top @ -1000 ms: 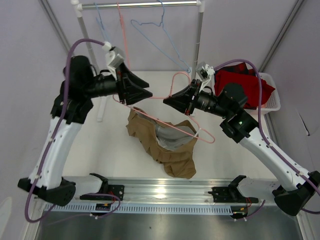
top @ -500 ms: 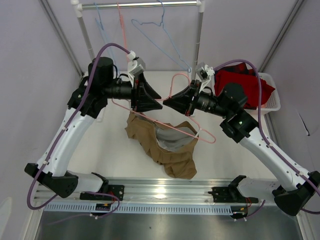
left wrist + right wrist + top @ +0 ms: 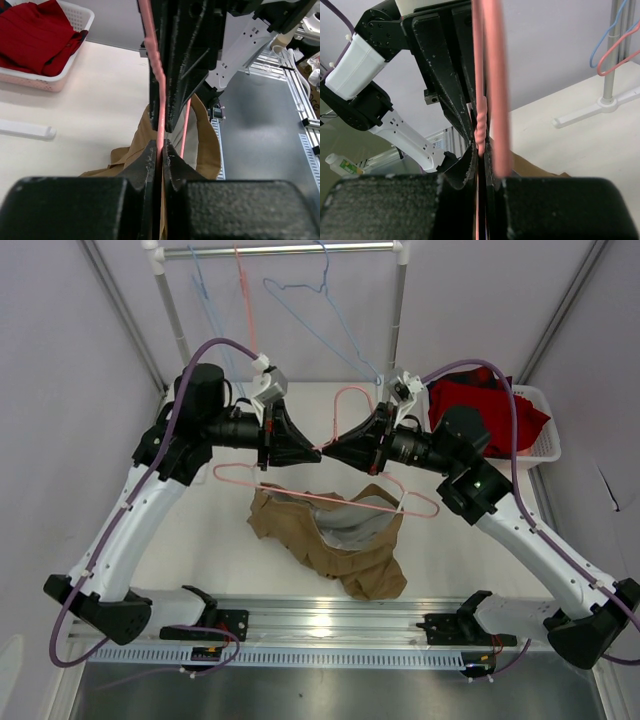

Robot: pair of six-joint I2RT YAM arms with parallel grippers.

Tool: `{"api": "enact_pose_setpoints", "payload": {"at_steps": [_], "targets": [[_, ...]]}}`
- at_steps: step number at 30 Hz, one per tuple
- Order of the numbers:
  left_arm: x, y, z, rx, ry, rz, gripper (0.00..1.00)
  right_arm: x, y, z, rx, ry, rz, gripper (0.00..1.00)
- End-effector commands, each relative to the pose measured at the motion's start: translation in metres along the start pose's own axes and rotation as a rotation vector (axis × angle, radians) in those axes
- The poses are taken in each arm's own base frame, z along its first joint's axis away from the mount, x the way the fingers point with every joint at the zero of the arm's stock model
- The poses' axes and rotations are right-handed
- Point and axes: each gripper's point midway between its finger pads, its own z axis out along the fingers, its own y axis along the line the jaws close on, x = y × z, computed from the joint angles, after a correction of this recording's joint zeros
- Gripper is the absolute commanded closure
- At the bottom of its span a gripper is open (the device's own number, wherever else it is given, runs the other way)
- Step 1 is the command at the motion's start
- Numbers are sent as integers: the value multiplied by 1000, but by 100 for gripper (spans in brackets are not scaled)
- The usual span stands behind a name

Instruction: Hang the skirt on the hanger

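The salmon-pink hanger (image 3: pixel 320 497) is held up over the table, hook (image 3: pixel 350 395) pointing to the back. My left gripper (image 3: pixel 313 447) is shut on its wire from the left; in the left wrist view the jaws (image 3: pixel 160 148) pinch the pink wire (image 3: pixel 156 75). Facing it tip to tip, my right gripper (image 3: pixel 332 450) is shut on the hanger's twisted neck (image 3: pixel 481 131). The tan skirt (image 3: pixel 350 560) lies bunched below, its grey-lined waist open under the hanger's bottom bar. A tan fold (image 3: pixel 207 140) shows behind the left fingers.
At the back stands a clothes rack (image 3: pixel 280 250) with light blue hangers (image 3: pixel 300 290) and another pink one (image 3: pixel 245 300). A white basket (image 3: pixel 540 440) at the right holds a red garment (image 3: pixel 480 400). The metal rail (image 3: pixel 320 625) runs along the near edge.
My left gripper swung right to the hanger and shut on its wire. The hanger levelled out, and the skirt shifted slightly under it. The right gripper stayed shut on the neck.
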Motion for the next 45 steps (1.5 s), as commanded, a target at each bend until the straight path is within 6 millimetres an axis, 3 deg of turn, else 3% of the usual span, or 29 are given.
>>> {"api": "enact_pose_setpoints", "payload": {"at_steps": [1,9,14,22,31,38,45], "targets": [[-8,-27,-5,62,-31,61,97,-48,11,2,-13,-139,-95,100],[-22,-42,-15,17,-137,70,100,-40,0,3,29,-122,-99,100],[-26,-39,-16,-23,-169,58,100,-37,-4,3,45,-115,-101,100],[-31,-15,-19,-167,-200,15,100,-27,-23,-7,162,-96,-119,54],[-27,-1,-30,-293,-213,-6,100,-17,-39,-18,255,-87,-134,19],[-5,6,-42,-388,-199,-57,100,-28,-51,-36,383,-140,-152,8],[20,12,-71,-579,-235,-129,100,-36,-78,-48,555,-144,-112,3]]}}
